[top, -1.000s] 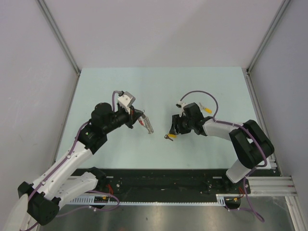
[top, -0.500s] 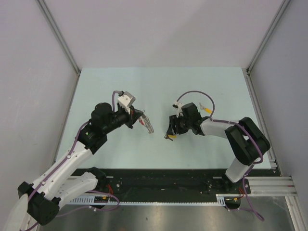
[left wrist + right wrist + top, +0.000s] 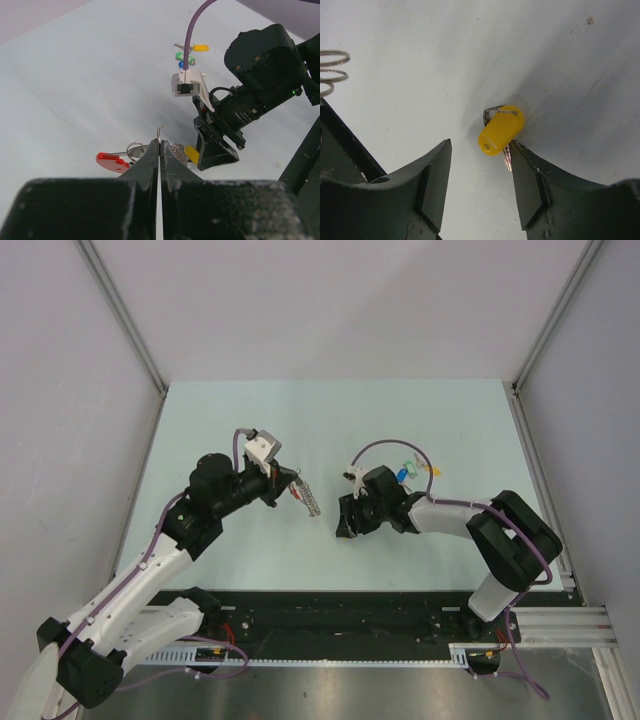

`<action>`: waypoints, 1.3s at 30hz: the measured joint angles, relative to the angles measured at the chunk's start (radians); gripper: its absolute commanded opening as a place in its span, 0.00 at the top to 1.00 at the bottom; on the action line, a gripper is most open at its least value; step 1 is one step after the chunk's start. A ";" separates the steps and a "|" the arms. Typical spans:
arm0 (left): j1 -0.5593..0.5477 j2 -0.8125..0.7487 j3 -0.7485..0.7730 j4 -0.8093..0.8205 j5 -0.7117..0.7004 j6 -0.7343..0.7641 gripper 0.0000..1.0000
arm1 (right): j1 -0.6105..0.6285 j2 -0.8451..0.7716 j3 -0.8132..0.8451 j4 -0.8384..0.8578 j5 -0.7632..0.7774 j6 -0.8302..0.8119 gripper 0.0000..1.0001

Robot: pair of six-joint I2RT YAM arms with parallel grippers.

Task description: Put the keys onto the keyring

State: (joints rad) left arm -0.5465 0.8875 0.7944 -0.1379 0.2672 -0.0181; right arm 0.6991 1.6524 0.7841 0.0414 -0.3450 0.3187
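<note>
My left gripper [image 3: 290, 486] [image 3: 159, 142] is shut on the keyring's thin metal ring. The keyring's red tag [image 3: 112, 161] [image 3: 293, 494] hangs left of the jaws, and its coiled chain [image 3: 311, 502] [image 3: 330, 72] trails right. My right gripper [image 3: 345, 526] [image 3: 480, 145] is open, low over the table just right of the chain. A yellow-headed key [image 3: 501, 130] [image 3: 191, 153] lies between its fingertips, leaning on the right finger [image 3: 522, 185]; the left finger stands clear of it. More keys lie behind the right arm: green [image 3: 405, 468] [image 3: 184, 57], blue [image 3: 181, 65] and yellow [image 3: 433, 471] [image 3: 199, 48].
The pale table [image 3: 250, 420] is bounded by grey walls with metal rails at the sides. A purple cable [image 3: 375, 448] loops over the right wrist. Both arm bases sit on the black rail [image 3: 350, 625] at the near edge.
The right arm has slid left toward the keyring with the yellow key between its fingers, uncovering the green and blue keys behind it. The left arm has stayed still.
</note>
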 measured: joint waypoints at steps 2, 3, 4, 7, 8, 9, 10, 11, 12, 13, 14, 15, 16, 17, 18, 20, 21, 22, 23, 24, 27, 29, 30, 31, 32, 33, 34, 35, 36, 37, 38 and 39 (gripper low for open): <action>0.000 0.000 0.000 0.000 0.000 0.000 1.00 | 0.007 -0.010 -0.003 -0.011 0.005 0.003 0.45; 0.000 0.000 0.000 0.000 0.000 0.000 1.00 | 0.009 -0.014 -0.005 -0.016 0.008 0.005 0.45; 0.000 0.000 0.000 0.000 0.000 0.000 1.00 | 0.011 -0.018 -0.006 -0.024 0.009 0.006 0.45; 0.000 0.000 0.000 0.000 0.000 0.000 1.00 | 0.018 -0.029 -0.012 -0.037 0.014 0.013 0.45; 0.000 0.000 0.000 0.000 0.000 0.000 1.00 | 0.018 -0.032 -0.014 -0.038 0.019 0.013 0.45; 0.000 0.000 0.000 0.000 0.000 0.000 1.00 | 0.019 -0.040 -0.018 -0.040 0.028 0.014 0.45; 0.000 0.000 0.000 0.000 0.000 0.000 1.00 | 0.019 -0.048 -0.021 -0.047 0.038 0.014 0.45; 0.000 0.000 0.000 0.000 0.000 0.000 0.99 | 0.019 -0.055 -0.024 -0.051 0.047 0.014 0.45; 0.000 0.001 0.000 0.000 0.000 0.000 1.00 | 0.018 -0.063 -0.027 -0.055 0.055 0.018 0.45; 0.000 0.001 0.000 0.000 0.000 0.000 1.00 | 0.017 -0.070 -0.028 -0.060 0.066 0.021 0.45; 0.000 0.001 0.000 0.000 0.000 0.000 1.00 | 0.017 -0.074 -0.029 -0.063 0.073 0.024 0.45; 0.000 0.001 0.000 0.000 0.000 0.000 1.00 | 0.017 -0.075 -0.029 -0.064 0.078 0.026 0.45; 0.000 0.001 0.000 0.000 0.000 0.000 0.99 | 0.017 -0.076 -0.029 -0.065 0.083 0.030 0.45; 0.000 0.001 0.000 0.000 0.000 0.000 0.99 | 0.018 -0.076 -0.030 -0.066 0.089 0.034 0.45; 0.000 0.001 0.000 0.000 0.000 0.000 1.00 | 0.019 -0.076 -0.032 -0.067 0.093 0.040 0.45; 0.000 0.001 0.000 0.000 0.000 0.000 1.00 | 0.023 -0.075 -0.035 -0.068 0.101 0.051 0.45; 0.000 0.002 0.000 0.000 0.000 0.000 0.99 | 0.029 -0.074 -0.038 -0.065 0.103 0.056 0.45; 0.000 0.002 0.000 0.000 0.000 0.000 1.00 | 0.037 -0.073 -0.039 -0.061 0.104 0.064 0.45; 0.000 0.003 0.000 0.000 0.000 0.000 1.00 | 0.047 -0.071 -0.041 -0.057 0.105 0.071 0.45; 0.000 0.003 0.000 0.000 0.000 0.000 1.00 | 0.056 -0.068 -0.042 -0.049 0.105 0.076 0.45; 0.000 0.003 0.000 0.000 0.000 0.000 1.00 | 0.083 -0.054 -0.042 -0.014 0.103 0.099 0.45; 0.000 0.003 0.000 0.000 0.000 0.000 1.00 | 0.101 -0.044 -0.042 0.011 0.100 0.116 0.45; 0.000 0.003 0.000 -0.001 0.000 0.000 1.00 | 0.111 -0.038 -0.042 0.027 0.097 0.124 0.45; 0.000 0.003 0.000 -0.001 0.000 0.000 1.00 | 0.120 -0.033 -0.042 0.040 0.094 0.131 0.45; 0.000 0.004 0.000 -0.001 0.000 0.000 0.99 | 0.127 -0.030 -0.042 0.051 0.093 0.135 0.44; 0.000 0.005 0.000 -0.001 0.000 0.000 1.00 | 0.131 -0.028 -0.042 0.058 0.093 0.138 0.44; 0.000 0.006 0.000 -0.001 0.000 0.000 0.99 | 0.135 -0.027 -0.042 0.061 0.092 0.138 0.44; 0.000 0.007 0.000 -0.001 0.000 0.000 0.99 | 0.137 -0.028 -0.042 0.062 0.092 0.136 0.44; 0.000 0.009 0.000 -0.001 0.000 0.000 1.00 | 0.137 -0.029 -0.043 0.062 0.090 0.130 0.44; 0.000 0.010 0.000 -0.001 0.000 0.000 1.00 | 0.135 -0.032 -0.043 0.062 0.090 0.121 0.44; 0.000 0.010 0.000 -0.001 0.000 0.000 1.00 | 0.129 -0.039 -0.045 0.059 0.087 0.107 0.45; 0.000 0.010 0.000 -0.002 0.000 0.000 1.00 | 0.119 -0.053 -0.047 0.053 0.083 0.083 0.46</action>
State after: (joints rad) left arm -0.5465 0.8978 0.7944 -0.1394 0.2676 -0.0181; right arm 0.8185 1.5997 0.7368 0.0940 -0.2619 0.4015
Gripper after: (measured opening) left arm 0.006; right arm 0.558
